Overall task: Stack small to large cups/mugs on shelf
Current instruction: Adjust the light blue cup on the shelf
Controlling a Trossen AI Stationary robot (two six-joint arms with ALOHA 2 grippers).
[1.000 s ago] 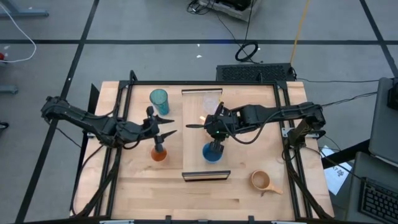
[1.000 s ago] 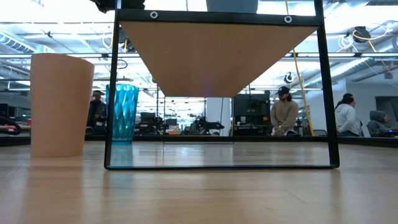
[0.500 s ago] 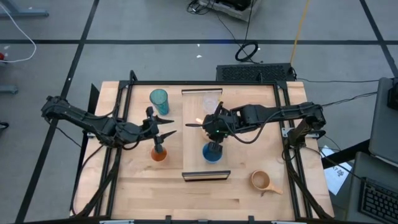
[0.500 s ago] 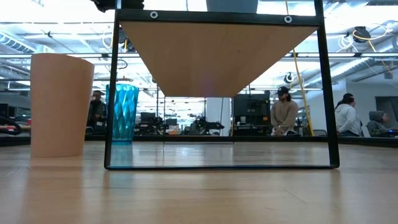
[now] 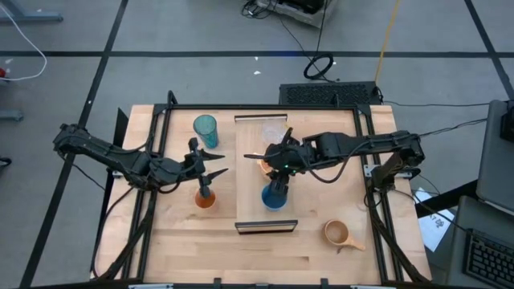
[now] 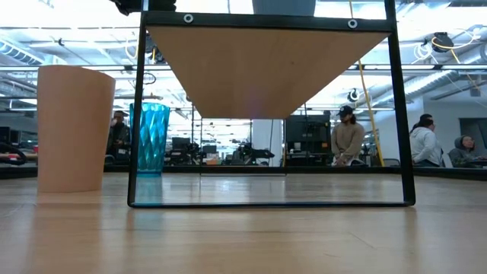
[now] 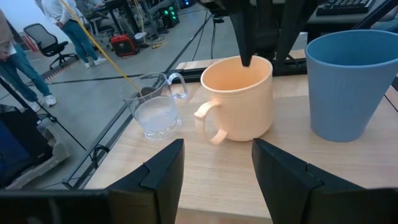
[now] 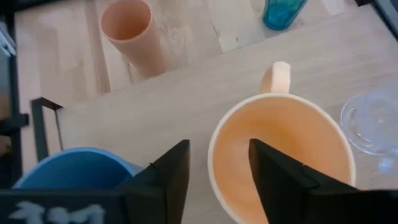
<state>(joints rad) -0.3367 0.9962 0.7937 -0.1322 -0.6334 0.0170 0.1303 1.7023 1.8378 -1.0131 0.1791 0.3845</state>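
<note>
The light-wood shelf (image 5: pixel 252 210) bears the clear glass cup (image 5: pixel 271 132), the orange handled mug (image 5: pixel 263 165) and the blue cup (image 5: pixel 274 197), each standing on its base. My right gripper (image 8: pixel 217 186) is open above the mug (image 8: pixel 280 149); one finger reaches inside it and the other stands outside, toward the blue cup (image 8: pixel 68 171). My left gripper (image 7: pixel 217 180) is open and empty, left of the shelf, facing the mug (image 7: pixel 239 96). The small orange cup (image 5: pixel 206 200), teal tumbler (image 5: pixel 205 128) and tan handled mug (image 5: pixel 337 234) stand on the table.
The shelf's black frame (image 6: pixel 137 114) stands on the table. In the low view the small orange cup (image 6: pixel 72 129) and the teal tumbler (image 6: pixel 152 138) show to its left. People (image 6: pixel 348 141) are in the room beyond the table.
My right gripper has opened a little over the shelf, and the orange mug now shows beside it in the high view. The other cups stand where they were.
</note>
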